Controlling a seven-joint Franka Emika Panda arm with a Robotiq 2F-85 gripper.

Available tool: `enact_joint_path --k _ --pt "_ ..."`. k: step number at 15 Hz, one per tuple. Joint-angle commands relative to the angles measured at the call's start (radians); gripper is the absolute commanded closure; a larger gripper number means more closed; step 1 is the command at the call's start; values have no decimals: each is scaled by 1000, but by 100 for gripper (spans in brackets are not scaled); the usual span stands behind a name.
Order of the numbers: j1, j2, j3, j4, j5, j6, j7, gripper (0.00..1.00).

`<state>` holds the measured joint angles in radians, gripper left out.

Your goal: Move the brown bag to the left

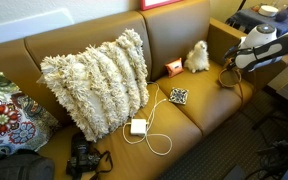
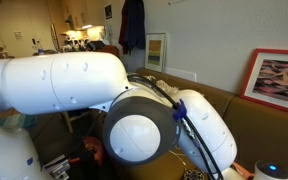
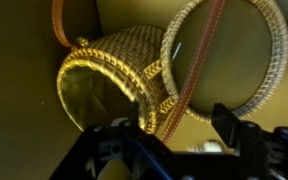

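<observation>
Couch (image 1: pixel 202 112) | brown bag (image 3: pixel 119 62) mouth open, inside unclear | hand (image 3: pixel 176 137) spread over it, released

Brown bag (image 3: pixel 109 70), a small woven pouch, lies tipped at centre frame in the wrist view, its open mouth turned toward the lower left. Its round open lid (image 3: pixel 170 48) fills the upper right, crossed by a thin strap (image 3: pixel 204 50). In an exterior view, it shows dimly at right (image 1: pixel 228 77).
</observation>
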<state>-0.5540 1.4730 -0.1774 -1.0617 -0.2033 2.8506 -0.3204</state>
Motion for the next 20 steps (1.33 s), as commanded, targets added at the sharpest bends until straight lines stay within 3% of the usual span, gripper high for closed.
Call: enact_joint_path --k 1,7,8,9,10,11,12,18,20 --pt "-15 0 28 -5 15 43 -15 54" --pt "-26 0 58 -8 17 62 -26 95" --pt "-25 0 54 -8 13 66 -26 65" --pt "-9 0 37 4 15 36 -8 57" --pt "-9 0 37 4 15 36 -8 81" --pt "-9 0 37 4 15 36 -8 76" --pt "-9 0 37 4 15 36 -8 43" --pt "-12 0 44 2 14 56 -15 2" --pt "1 0 20 1 14 58 8 0"
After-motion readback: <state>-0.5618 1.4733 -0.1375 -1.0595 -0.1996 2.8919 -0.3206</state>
